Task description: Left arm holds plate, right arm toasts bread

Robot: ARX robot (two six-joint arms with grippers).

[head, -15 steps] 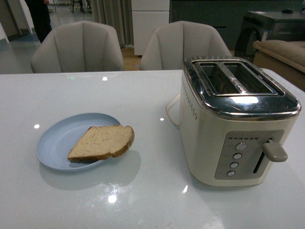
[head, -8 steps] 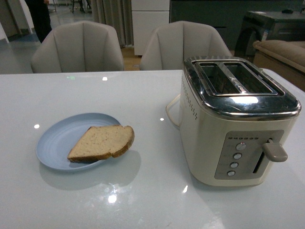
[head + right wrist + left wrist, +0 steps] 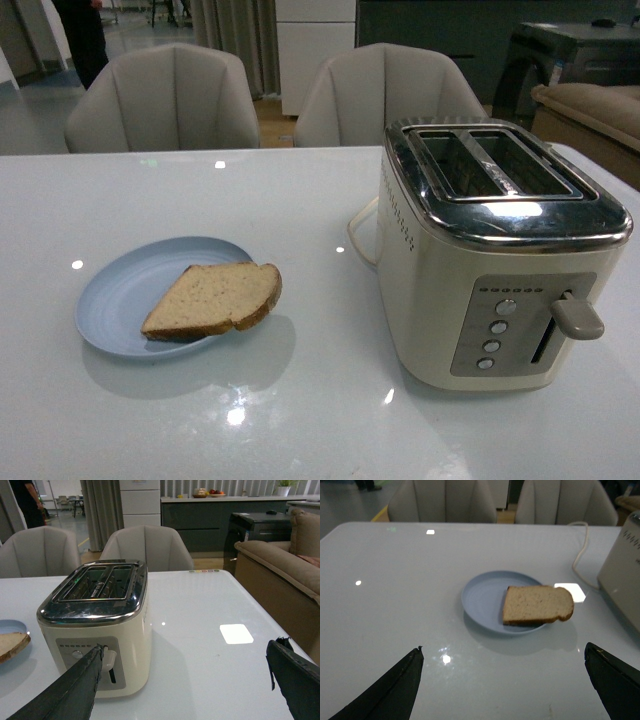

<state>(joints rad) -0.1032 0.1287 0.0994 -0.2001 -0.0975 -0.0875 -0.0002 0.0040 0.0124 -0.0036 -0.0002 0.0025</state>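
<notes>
1. Front view: the toaster (image 3: 490, 260) stands on the white table (image 3: 300, 190). Both of its slots are empty and its lever (image 3: 577, 318) sits at the top of its track. The plate (image 3: 115, 300) lies flat on the table, well apart from the toaster on its cord side. The bread (image 3: 215, 300) rests on the half of the plate nearer the toaster, with its crusted end overhanging the rim that way. Neither tool shows here.

2. Left wrist view: the left tool (image 3: 504, 649) has its two dark fingers (image 3: 395, 690) spread wide with nothing between them (only bare table lies below). The plate (image 3: 482, 597) sits ahead of the tool, clear of both fingers. The bread (image 3: 537, 605) pokes past the rim toward the toaster (image 3: 625, 580). A pale cord (image 3: 580, 555) trails across the table beside the toaster.

3. Right wrist view: the right tool (image 3: 185, 646) is likewise spread apart and empty. One finger's tip overlaps the front panel of the toaster (image 3: 95, 625) near the lever; whether they touch cannot be told. The bread (image 3: 12, 645) and the plate (image 3: 10, 626) just peek in to the left of the toaster, well apart from this tool.
</notes>
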